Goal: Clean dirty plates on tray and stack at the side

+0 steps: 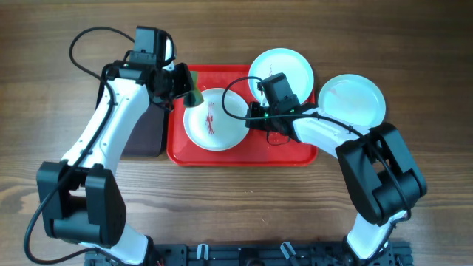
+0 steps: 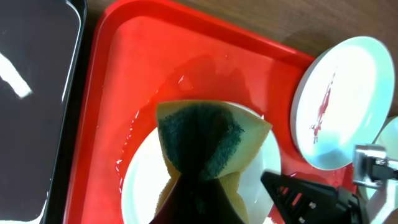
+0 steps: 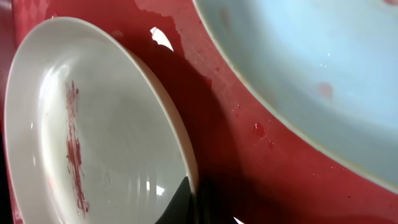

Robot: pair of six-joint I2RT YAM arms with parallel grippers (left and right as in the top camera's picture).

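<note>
The red tray [image 1: 244, 154] holds a white plate with red streaks [image 1: 214, 122]. My left gripper [image 1: 186, 92] is shut on a yellow-and-green sponge [image 2: 202, 137] and holds it over that plate's far left edge [image 2: 140, 186]. My right gripper [image 1: 251, 116] is shut on the same plate's right rim [image 3: 186, 162], one finger inside the rim [image 3: 183, 205]. A second plate [image 1: 281, 70] leans over the tray's back right corner; it shows a red streak in the left wrist view [image 2: 339, 102]. A third pale aqua plate [image 1: 352, 98] lies on the table to the right of the tray.
A narrow dark brown tray [image 1: 148, 133] with a black rim lies against the red tray's left side, under my left arm; it also shows in the left wrist view [image 2: 31, 93]. The red tray's floor is wet around the plates [image 3: 249, 124]. The table is bare wood.
</note>
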